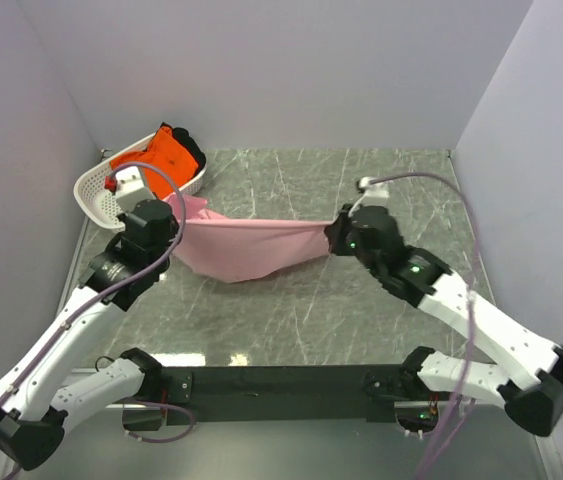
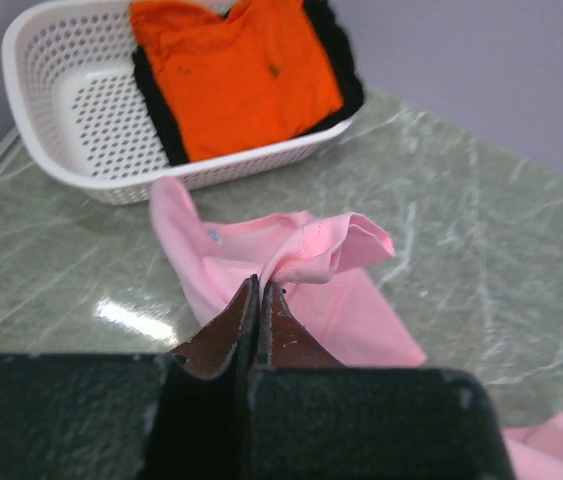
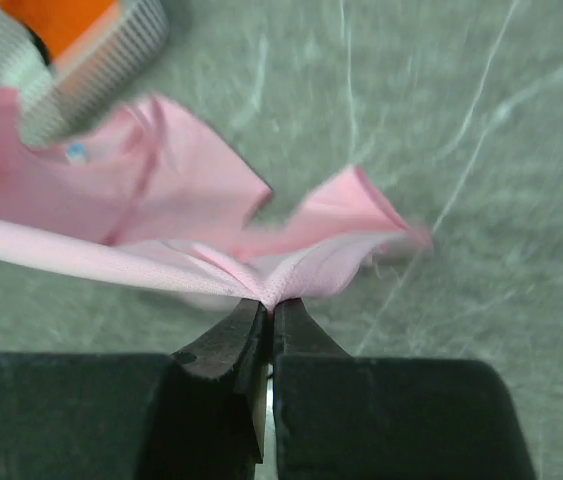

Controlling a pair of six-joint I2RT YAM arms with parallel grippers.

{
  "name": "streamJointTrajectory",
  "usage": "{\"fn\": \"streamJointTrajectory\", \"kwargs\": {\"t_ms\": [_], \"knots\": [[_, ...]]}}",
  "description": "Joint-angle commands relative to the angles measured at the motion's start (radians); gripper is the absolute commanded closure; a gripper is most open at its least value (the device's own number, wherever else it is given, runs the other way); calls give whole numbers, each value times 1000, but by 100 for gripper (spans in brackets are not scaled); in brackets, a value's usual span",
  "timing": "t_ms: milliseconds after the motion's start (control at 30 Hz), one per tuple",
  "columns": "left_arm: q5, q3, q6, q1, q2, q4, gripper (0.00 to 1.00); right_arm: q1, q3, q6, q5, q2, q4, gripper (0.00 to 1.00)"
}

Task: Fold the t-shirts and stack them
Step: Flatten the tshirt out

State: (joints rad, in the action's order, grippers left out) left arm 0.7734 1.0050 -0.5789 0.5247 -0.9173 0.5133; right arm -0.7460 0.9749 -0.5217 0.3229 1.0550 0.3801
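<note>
The light pink t-shirt (image 1: pixel 246 248) hangs stretched between my two grippers above the table, sagging in the middle. My left gripper (image 1: pixel 173 228) is shut on its left edge; in the left wrist view the gripper (image 2: pixel 261 285) pinches a bunched fold of the pink t-shirt (image 2: pixel 311 250). My right gripper (image 1: pixel 337 236) is shut on the right edge; in the right wrist view the gripper (image 3: pixel 271 303) grips the pink t-shirt (image 3: pixel 191 200). The bright orange t-shirt (image 1: pixel 161 155) lies folded in the basket, also seen in the left wrist view (image 2: pixel 241 75).
A white perforated basket (image 1: pixel 96 190) stands at the back left corner; it shows in the left wrist view (image 2: pixel 81 120). A black garment (image 2: pixel 156 110) lies under the orange one. Grey walls enclose the marble table (image 1: pixel 311 320) on three sides.
</note>
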Motion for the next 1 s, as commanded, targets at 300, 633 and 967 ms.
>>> {"fn": "streamJointTrajectory", "kwargs": {"t_ms": [300, 633, 967], "knots": [[-206, 188, 119, -8, 149, -113, 99, 19, 370, 132, 123, -319, 241, 100], [-557, 160, 93, -6, 14, -114, 95, 19, 291, 111, 220, -362, 252, 100], [-596, -103, 40, -9, -11, -278, 16, 30, 101, -12, 409, -411, 321, 100]]}}
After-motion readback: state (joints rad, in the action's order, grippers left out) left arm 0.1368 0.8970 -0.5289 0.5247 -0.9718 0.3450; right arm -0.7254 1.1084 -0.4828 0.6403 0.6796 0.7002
